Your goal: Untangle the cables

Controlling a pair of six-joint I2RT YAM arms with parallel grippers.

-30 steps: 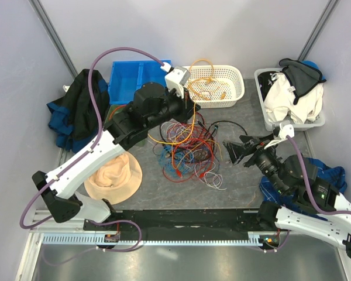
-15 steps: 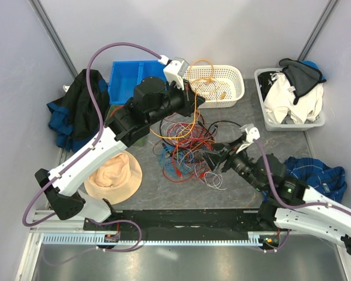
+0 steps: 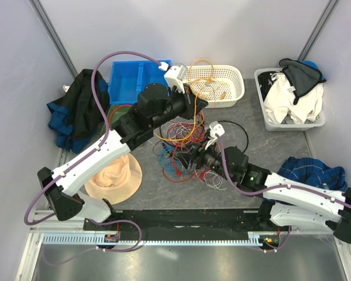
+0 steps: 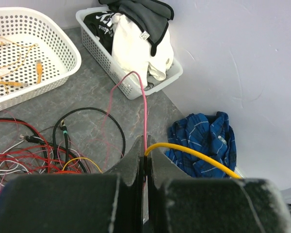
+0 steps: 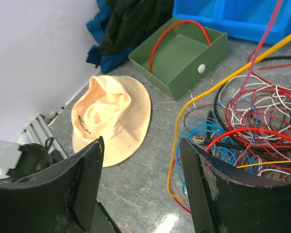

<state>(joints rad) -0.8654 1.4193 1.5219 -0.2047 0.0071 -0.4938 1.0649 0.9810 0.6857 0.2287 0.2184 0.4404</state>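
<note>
**Cables and grippers, three views.** The cables [image 3: 184, 149] lie as a loose tangle of red, blue, white, orange and black wire on the grey table [image 3: 158, 196], between the two arms and just in front of the white basket [image 3: 241, 88]. More orange wire lies inside that basket. A single black loop [image 3: 233, 130] rests at the tangle's right edge.

From the heap a yellow cable [image 4: 194, 154] and a thin pink wire [image 4: 144, 107] rise to the left gripper [image 4: 145, 145], which sits above the far side of the tangle. Its jaws are pressed together on both strands, which run out slack on either side.

The right gripper [image 5: 141, 141] reaches in low from the near right, at the tangle's near edge, and its fingers [image 5: 82, 179] stand well apart. In its wrist view the bulk of the wires lies beyond the right-hand finger. A yellow strand [image 5: 172, 170] loops over the table in the gap close to that finger, and whether it touches the finger cannot be made out.

Farther out are:
- a green box [image 5: 203, 51] with a red cable loop [image 5: 157, 43] inside it
- a blue bin [image 3: 126, 79]
- a tan hat [image 3: 114, 175]
- dark clothing [image 3: 76, 111] at the left
- a clothes basket [image 3: 263, 120] at the right
- a blue cloth [image 3: 313, 170], also at the right
</note>
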